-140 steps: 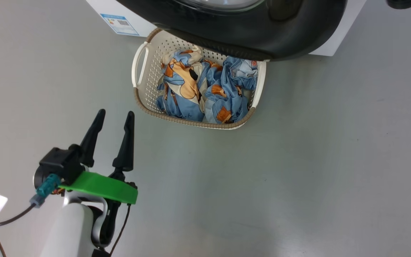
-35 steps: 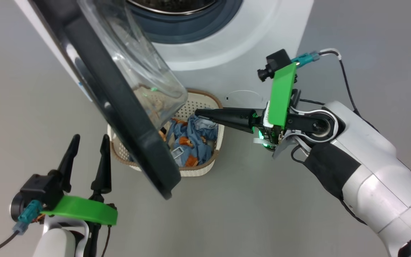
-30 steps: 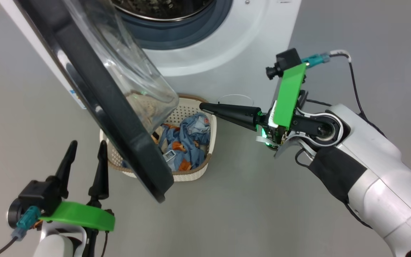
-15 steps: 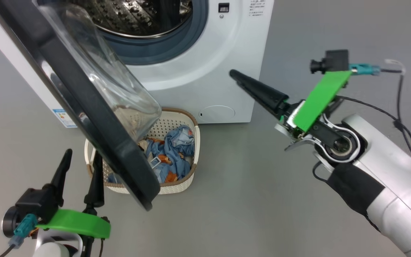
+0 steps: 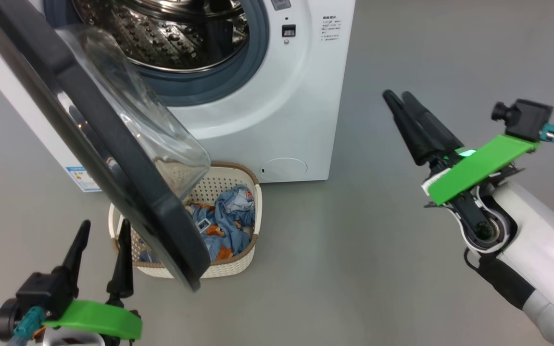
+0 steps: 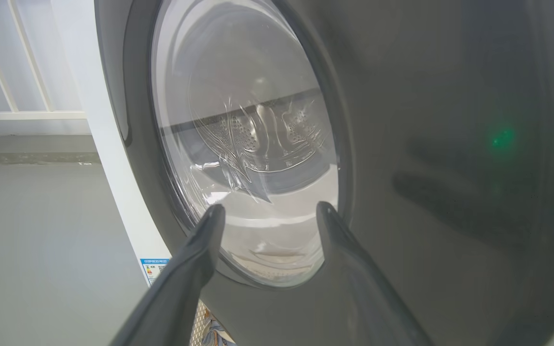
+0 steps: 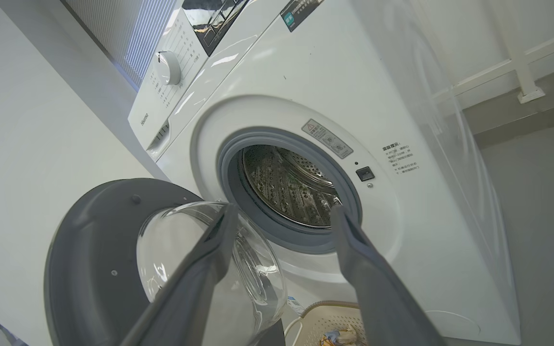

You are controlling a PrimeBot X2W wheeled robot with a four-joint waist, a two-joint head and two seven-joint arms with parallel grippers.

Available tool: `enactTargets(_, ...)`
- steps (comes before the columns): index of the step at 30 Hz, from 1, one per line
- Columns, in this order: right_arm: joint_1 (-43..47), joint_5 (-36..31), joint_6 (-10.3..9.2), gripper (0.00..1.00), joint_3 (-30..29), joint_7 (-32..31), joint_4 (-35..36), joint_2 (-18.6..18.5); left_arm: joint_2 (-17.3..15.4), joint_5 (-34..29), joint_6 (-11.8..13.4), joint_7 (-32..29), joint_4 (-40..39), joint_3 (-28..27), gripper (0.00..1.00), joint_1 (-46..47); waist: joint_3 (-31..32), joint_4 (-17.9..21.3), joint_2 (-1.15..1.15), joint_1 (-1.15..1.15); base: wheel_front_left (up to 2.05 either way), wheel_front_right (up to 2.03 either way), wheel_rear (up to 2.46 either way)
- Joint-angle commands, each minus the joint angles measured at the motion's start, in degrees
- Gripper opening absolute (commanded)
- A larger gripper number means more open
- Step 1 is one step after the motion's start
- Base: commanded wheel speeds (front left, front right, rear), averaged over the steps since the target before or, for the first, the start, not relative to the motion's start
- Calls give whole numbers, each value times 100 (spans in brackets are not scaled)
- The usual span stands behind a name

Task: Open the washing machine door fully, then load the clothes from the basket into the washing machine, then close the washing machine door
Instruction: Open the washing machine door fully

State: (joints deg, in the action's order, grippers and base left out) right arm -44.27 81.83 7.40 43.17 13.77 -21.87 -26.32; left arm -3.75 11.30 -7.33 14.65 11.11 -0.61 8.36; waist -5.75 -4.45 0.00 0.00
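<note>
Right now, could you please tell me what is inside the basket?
The clothes, light-blue with orange patches, lie in the basket; the washing machine door overhangs its left part, hiding whatever lies there.

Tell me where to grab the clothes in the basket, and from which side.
Grip the clothes by their raised blue fold at the right of the basket, coming down from the right: the washing machine door overhangs the left half, so the right claw likely has the freer path.
</note>
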Motion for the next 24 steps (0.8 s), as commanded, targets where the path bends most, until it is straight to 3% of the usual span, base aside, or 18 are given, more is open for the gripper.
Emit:
enactTargets(1,213,-287,9,100,-139,91,47,-38,-97,-54,-15,35,-171,-221,100,-16,47,46,0,0,0,0,0)
enactTargets(10,1379,-2669,9,100,-1982,121,228,390,-60,-93,-15,35,-316,-387,100,-215,137,212,0,0,0,0,0)
enactTargets(17,2349,-4131,9,100,-2807,122,660,758,-15,-126,-15,35,-390,-498,100,-400,235,314,0,0,0,0,0)
enactTargets(24,3129,-5157,9,100,-3466,122,1020,1143,32,-138,7,35,-449,-569,100,-520,277,356,0,0,0,0,0)
